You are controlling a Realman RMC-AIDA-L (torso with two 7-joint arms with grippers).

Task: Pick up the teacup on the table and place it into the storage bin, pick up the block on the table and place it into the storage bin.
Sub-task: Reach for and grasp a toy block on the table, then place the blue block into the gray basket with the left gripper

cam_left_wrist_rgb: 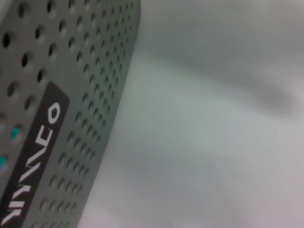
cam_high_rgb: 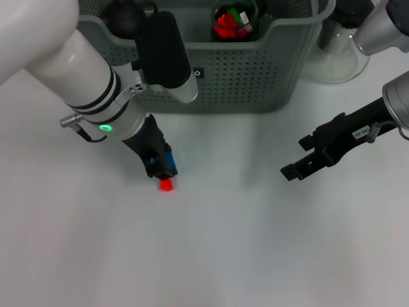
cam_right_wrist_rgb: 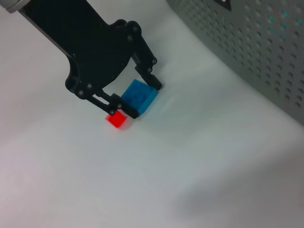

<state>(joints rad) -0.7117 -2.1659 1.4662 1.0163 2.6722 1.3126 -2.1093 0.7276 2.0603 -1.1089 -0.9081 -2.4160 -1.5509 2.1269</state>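
- The left gripper [cam_high_rgb: 165, 167] is low over the white table [cam_high_rgb: 211, 243], in front of the storage bin [cam_high_rgb: 255, 83]; its 2 black fingers are clamped on either side of a blue block [cam_right_wrist_rgb: 139, 95].
- A small red block [cam_high_rgb: 166, 185] lies on the table just beside the blue block, at the fingertips; whether the two blocks touch is hard to tell.
- The bin stands at the far side of the table, a small black label [cam_left_wrist_rgb: 33, 156] on its perforated front wall.
- Inside the bin sits a dark cup [cam_high_rgb: 234, 22] with red and green pieces in it.
- The right gripper [cam_high_rgb: 300, 163] hovers over bare table well to the right, fingers spread apart and holding nothing.
- A clear glass pot [cam_high_rgb: 335, 54] stands just beside the bin's right end.
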